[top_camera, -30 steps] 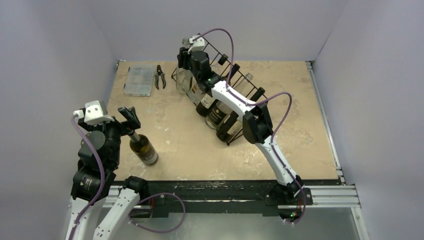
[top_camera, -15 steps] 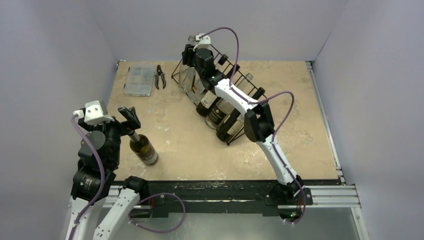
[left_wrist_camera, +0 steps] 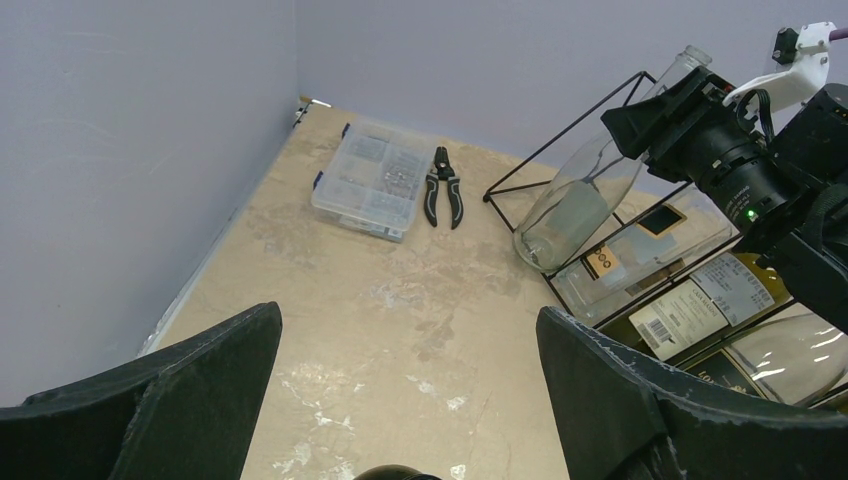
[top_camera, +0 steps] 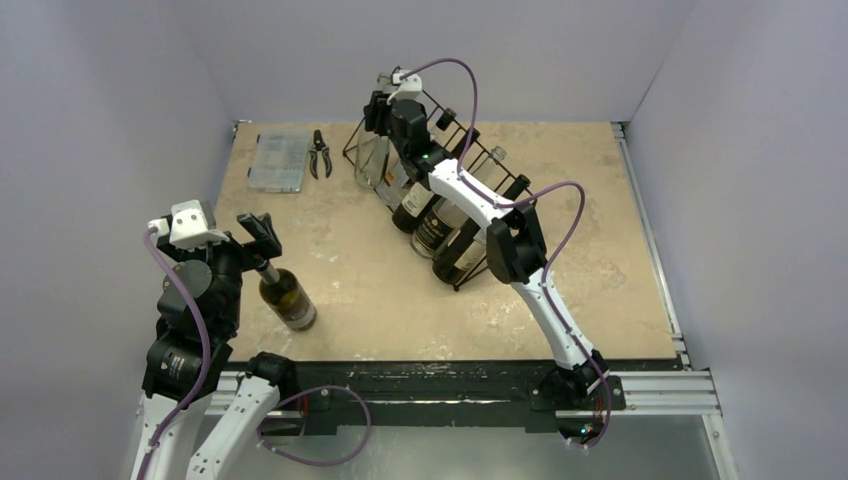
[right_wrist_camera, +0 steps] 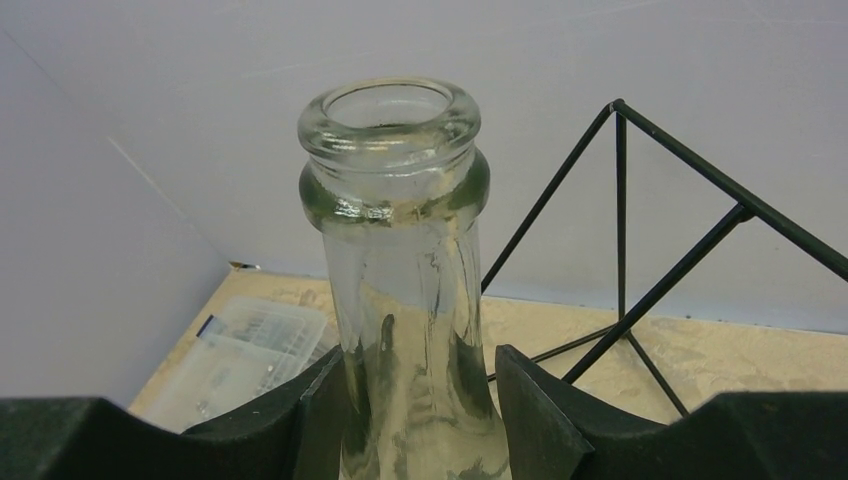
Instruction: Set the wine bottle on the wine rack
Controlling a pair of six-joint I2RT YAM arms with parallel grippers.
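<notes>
The black wire wine rack (top_camera: 452, 128) stands at the back centre and holds several bottles. My right gripper (top_camera: 380, 105) is at its far-left end, shut on the neck of a clear glass wine bottle (right_wrist_camera: 405, 220). That bottle leans in the end slot with its base low by the table (left_wrist_camera: 575, 205). The rack's wires show just right of the neck (right_wrist_camera: 680, 270). A dark green wine bottle (top_camera: 288, 300) stands on the table at the near left. My left gripper (top_camera: 258, 235) is open at its neck end; its dark top shows between my fingertips (left_wrist_camera: 395, 472).
A clear plastic parts box (top_camera: 279, 161) and black pliers (top_camera: 320, 152) lie at the back left. Dark labelled bottles (top_camera: 435, 225) fill the rack's middle and right slots. The walls stand close on the left and behind the rack.
My right gripper has moved slightly to the right with the clear bottle's neck, mostly in the first half second. The left arm and dark bottle have not moved.
</notes>
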